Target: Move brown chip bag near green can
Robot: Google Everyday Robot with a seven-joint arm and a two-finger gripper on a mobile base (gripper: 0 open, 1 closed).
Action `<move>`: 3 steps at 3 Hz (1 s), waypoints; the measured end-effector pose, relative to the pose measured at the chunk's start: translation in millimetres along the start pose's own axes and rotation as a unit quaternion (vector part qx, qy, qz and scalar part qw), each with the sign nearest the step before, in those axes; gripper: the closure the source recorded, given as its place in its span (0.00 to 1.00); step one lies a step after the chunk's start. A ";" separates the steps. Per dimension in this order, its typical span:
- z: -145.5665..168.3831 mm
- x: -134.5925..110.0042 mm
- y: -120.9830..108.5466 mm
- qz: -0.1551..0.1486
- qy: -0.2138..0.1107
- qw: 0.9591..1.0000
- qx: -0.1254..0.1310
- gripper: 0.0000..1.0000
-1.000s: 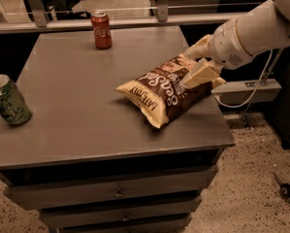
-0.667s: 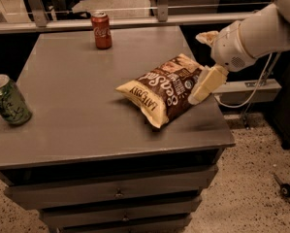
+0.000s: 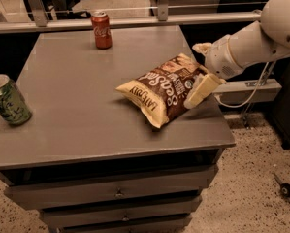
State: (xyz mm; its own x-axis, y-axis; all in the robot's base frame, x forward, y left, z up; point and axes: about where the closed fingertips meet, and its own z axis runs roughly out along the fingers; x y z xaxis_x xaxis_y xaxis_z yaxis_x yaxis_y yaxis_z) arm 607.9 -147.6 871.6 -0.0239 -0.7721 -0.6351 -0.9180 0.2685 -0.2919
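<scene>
While spread by the brown chip bag (image 3: pixel 161 89), tool (image 3: pixel 193 75) above grey table (image 3: pixel 76 120) on speckled floor (image 3: pixel 251 188).

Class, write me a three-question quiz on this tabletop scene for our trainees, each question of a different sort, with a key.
1. True or false: the bag touches the green can.
2. Where is the end effector?
A) over the green can
B) at the bag's right end in the picture, open, one finger on each side
C) beneath the table
3. Fill in: the red can stands near the table's ____ edge.

Key: 1 false; 2 B; 3 back.
</scene>
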 end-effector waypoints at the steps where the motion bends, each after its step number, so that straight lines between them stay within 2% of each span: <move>1: 7.1 10.3 -9.2 0.012 0.003 1.000 0.005 0.18; 3: -5.3 5.9 -14.7 0.018 0.003 1.000 0.025 0.65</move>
State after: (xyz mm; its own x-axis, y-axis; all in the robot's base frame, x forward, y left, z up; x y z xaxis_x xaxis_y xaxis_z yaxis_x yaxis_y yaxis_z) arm 619.1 -159.2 875.9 -0.0582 -0.7650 -0.6414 -0.8955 0.3240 -0.3052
